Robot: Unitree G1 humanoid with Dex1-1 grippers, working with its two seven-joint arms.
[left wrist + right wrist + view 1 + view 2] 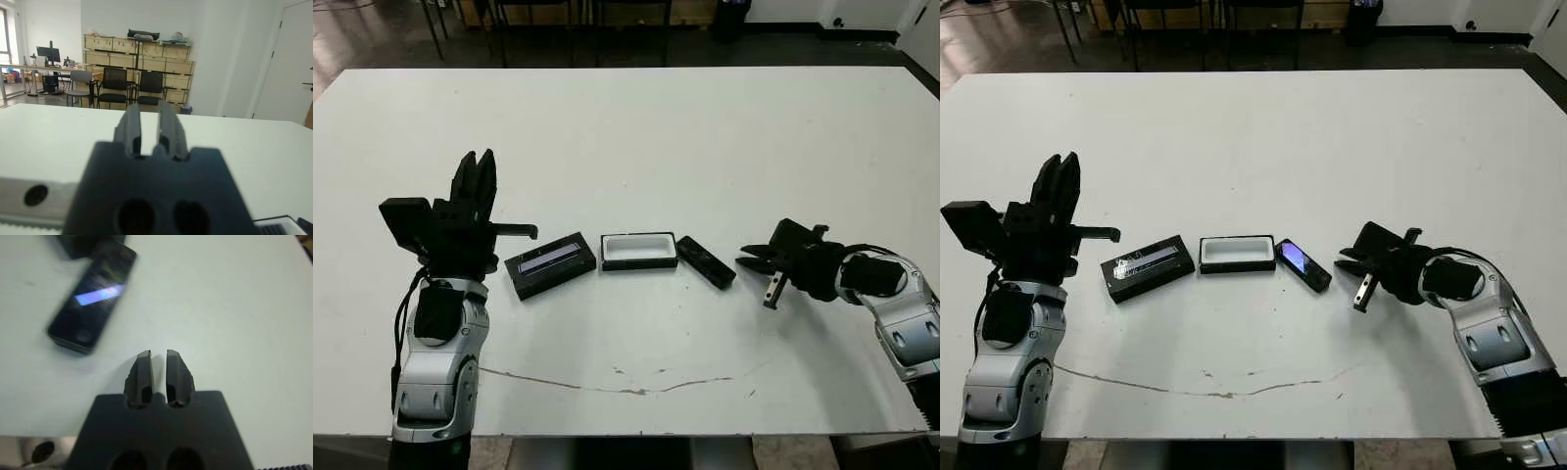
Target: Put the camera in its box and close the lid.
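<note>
Surface [626,137]: white, wide, with a thin dark scratch along the near side; the three task things lie in a row near its middle.
Step in hand: the first one, as I judge it — the camera is not yet picked up, the box is open and empty, nothing is held.
Left claw [477,176]: raised above the surface beside the lid, pointing up, fingers nearly together with a thin gap, empty.
Right claw [1349,264]: low over the surface, near the camera but apart from it, fingers narrow with a slim gap, empty.
Lid [550,264]: flat and black with a pale strip on top, lying askew just left of the box.
Box [638,251]: shallow black tray, white inside, empty, between lid and camera.
Camera [1302,264]: slim black bar, lying flat and angled, one end just beside the box's right end; bluish screen faces up.
Next move: likely the right claw must open wider, reach the camera and close across its narrow sides — it lies flat, so the grip will be shallow.
</note>
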